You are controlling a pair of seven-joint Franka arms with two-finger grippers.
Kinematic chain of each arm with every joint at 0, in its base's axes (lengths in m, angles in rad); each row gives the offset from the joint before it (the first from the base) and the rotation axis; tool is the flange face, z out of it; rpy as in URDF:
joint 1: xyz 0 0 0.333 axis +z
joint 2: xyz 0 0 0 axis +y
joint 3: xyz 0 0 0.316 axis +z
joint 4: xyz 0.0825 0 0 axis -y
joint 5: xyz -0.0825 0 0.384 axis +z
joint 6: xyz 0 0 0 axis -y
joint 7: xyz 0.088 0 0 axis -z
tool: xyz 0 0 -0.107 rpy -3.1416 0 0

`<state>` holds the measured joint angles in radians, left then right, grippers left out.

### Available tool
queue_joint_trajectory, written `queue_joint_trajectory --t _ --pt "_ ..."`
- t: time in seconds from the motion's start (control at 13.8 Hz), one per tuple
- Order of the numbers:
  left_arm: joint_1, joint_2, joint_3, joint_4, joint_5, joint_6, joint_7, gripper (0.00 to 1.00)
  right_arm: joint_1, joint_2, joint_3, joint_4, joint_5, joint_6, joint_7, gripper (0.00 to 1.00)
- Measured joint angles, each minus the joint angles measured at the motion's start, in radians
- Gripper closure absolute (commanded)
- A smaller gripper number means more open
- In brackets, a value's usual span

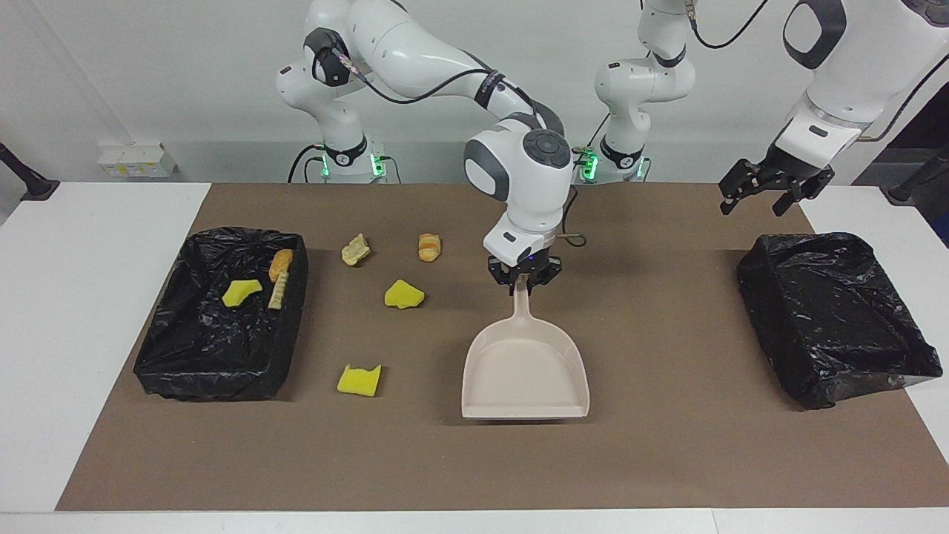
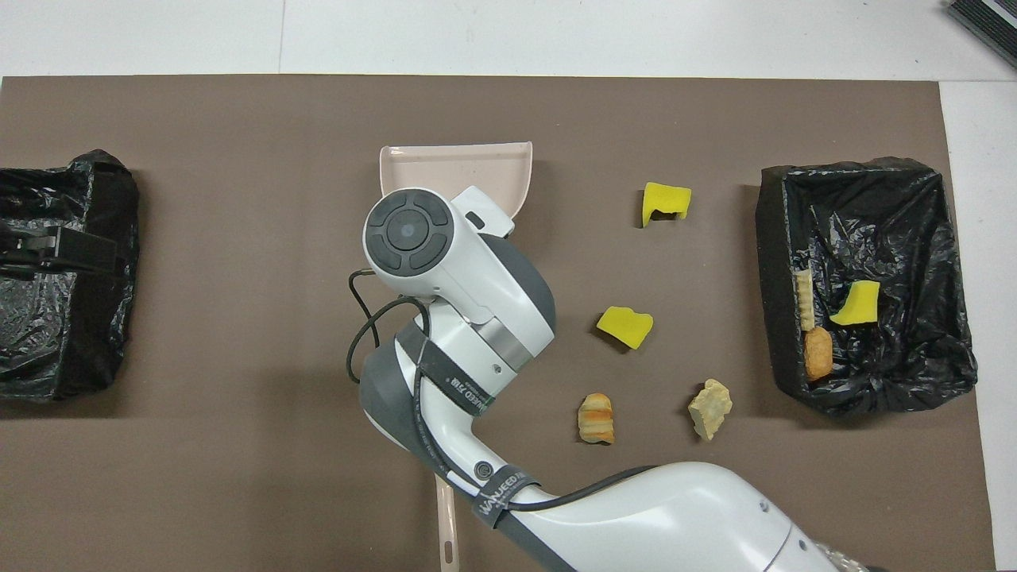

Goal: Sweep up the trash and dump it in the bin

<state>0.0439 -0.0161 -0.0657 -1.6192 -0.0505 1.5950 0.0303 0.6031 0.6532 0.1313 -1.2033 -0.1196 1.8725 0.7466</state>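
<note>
My right gripper (image 1: 523, 285) is shut on the handle of the beige dustpan (image 1: 525, 371), which sits low at the mat mid-table with its lip pointing away from the robots. In the overhead view the arm covers all but the dustpan's lip end (image 2: 454, 171). Loose trash lies between the dustpan and the bin (image 1: 215, 378) at the right arm's end: two yellow sponge pieces (image 1: 359, 380) (image 1: 404, 294) and two bread-like chunks (image 1: 356, 250) (image 1: 428, 247). Three scraps lie inside the bin (image 2: 775, 278), among them a yellow piece (image 2: 856, 303). My left gripper (image 1: 775, 189) hangs open.
A second black-lined bin (image 1: 834, 315) stands at the left arm's end, under the waiting left gripper. The brush is hidden by the right arm in the facing view; only its handle end (image 2: 446, 524) shows from overhead, near the robots.
</note>
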Motion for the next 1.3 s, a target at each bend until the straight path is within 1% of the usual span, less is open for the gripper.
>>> queue_joint_trajectory --t 0.22,0.43,0.72,0.94,1.01,1.08,1.16,1.23,1.3 --pt "0.0 0.0 0.0 -0.004 0.0 0.0 0.0 0.0 0.004 0.002 0.0 -0.006 0.063 0.005 -0.008 1.0" --pt "0.0 -0.003 0.0 -0.012 0.0 0.0 0.0 0.0 0.004 0.008 -0.001 -0.034 0.07 0.041 -0.032 1.0" --pt "0.0 -0.004 -0.001 -0.014 0.0 0.0 0.0 0.0 0.004 0.011 -0.001 -0.065 0.074 0.054 -0.042 1.0" --pt "-0.001 -0.004 -0.005 -0.015 0.0 0.002 0.0 0.0 0.003 0.011 -0.001 -0.072 0.074 0.057 -0.045 0.92" --pt "-0.001 -0.004 -0.006 -0.016 -0.002 0.004 0.0 0.0 0.003 0.011 -0.001 -0.072 0.074 0.057 -0.045 0.59" --pt "-0.001 -0.003 -0.008 -0.019 -0.004 0.009 0.0 0.0 0.003 0.011 -0.001 -0.072 0.074 0.057 -0.045 0.37" --pt "-0.001 0.0 -0.01 -0.023 -0.008 0.019 0.0 0.0 0.003 0.011 -0.001 -0.072 0.074 0.057 -0.045 0.32" --pt "-0.003 0.006 -0.011 -0.026 -0.011 0.027 0.0 0.0 0.002 0.01 -0.002 -0.072 0.074 0.058 -0.047 0.04" --pt "-0.007 0.013 -0.013 -0.028 -0.012 0.04 0.0 0.0 0.001 0.009 -0.002 -0.072 0.074 0.059 -0.05 0.0"
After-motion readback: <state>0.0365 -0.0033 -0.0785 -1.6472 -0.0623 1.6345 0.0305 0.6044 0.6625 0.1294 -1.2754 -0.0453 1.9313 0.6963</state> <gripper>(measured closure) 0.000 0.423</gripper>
